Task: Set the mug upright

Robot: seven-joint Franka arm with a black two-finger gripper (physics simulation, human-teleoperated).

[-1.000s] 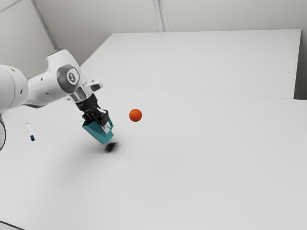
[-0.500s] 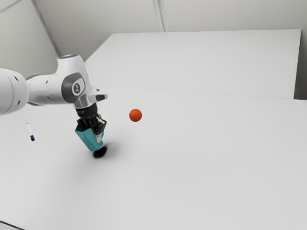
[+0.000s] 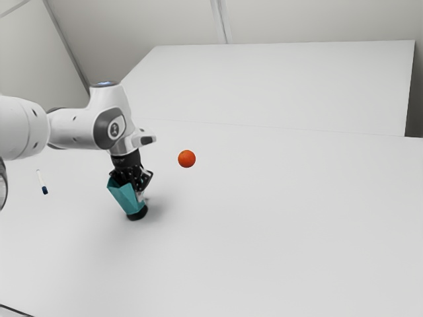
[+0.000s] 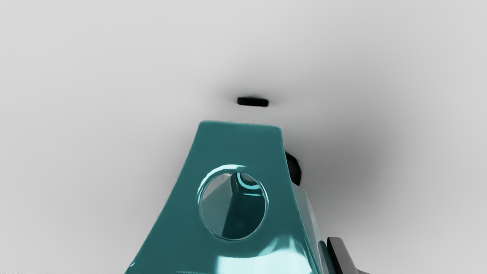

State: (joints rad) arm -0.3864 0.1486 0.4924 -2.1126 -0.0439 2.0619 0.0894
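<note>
Exterior view: the gripper [image 3: 137,192] clasps the tilted teal mug [image 3: 124,196] between its fingers, well in from the table's [image 3: 277,224] back edge; an orange ball [image 3: 186,158] lies nearer that edge.

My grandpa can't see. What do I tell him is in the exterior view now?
A white robot arm with a black two-finger gripper holds a tilted, teal, faceted mug at a pale table. A round orange ball is near the exterior view's centre; a thin white-and-blue stick is nearer its left.

Possibly lab: robot arm [image 3: 73,129], white tabletop [image 3: 264,231].
</note>
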